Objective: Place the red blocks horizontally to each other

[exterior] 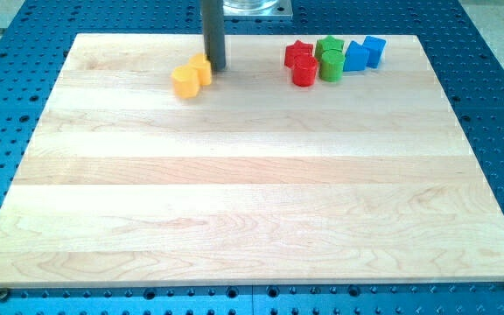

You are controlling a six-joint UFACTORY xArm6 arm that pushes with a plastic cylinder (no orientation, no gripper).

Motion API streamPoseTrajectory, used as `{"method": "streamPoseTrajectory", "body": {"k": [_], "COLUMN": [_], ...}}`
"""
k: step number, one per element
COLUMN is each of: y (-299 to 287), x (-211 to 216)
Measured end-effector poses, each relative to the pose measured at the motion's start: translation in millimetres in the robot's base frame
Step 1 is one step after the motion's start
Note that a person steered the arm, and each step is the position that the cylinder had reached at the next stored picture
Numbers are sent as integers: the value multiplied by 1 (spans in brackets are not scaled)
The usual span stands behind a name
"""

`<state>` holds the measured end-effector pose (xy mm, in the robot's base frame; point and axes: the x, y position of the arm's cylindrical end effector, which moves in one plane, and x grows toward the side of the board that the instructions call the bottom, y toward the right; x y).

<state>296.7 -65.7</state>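
I see my tip (pixel 214 69) resting on the pale wooden board (pixel 252 201) near the view's top, a straight dark rod with no jaws to open or close, so it holds nothing. It stands just at the right edge of the upper of two yellow blocks (pixel 201 68), touching or nearly so; I cannot tell which. The second yellow block (pixel 185 81), six-sided in outline, sits against the first, slightly lower and to the view's left. The red blocks are well apart from my tip, off to the view's right: a red star-shaped block (pixel 297 52) and, just below and touching it, a red cylinder (pixel 304 72). Right of them sit a green star-like block (pixel 328 45) above a green cylinder (pixel 332 66), then two blue blocks, (pixel 355 56) and (pixel 374 50), side by side
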Motion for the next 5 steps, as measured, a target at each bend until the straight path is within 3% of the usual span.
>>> {"method": "streamPoseTrajectory", "body": {"k": [1, 2, 3, 4, 5], "y": [-24, 7, 87, 120, 40], "x": [50, 57, 71, 56, 6]}}
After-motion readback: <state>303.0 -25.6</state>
